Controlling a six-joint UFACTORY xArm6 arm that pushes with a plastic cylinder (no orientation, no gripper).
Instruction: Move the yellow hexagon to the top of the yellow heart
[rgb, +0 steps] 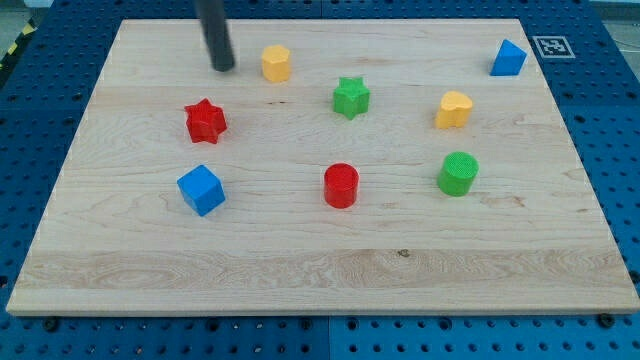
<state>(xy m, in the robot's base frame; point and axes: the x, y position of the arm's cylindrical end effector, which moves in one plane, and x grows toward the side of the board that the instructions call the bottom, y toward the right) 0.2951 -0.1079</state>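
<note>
Yellow hexagon (276, 62) near board's (300, 270) top, just right of tip (223, 68), not touching. Yellow heart (453, 109) well off right, past green star (351, 97). No pincer, just rod.

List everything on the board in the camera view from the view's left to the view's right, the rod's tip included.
Blue cube → red star → my tip → yellow hexagon → red cylinder → green star → yellow heart and green cylinder, about level → blue block.
</note>
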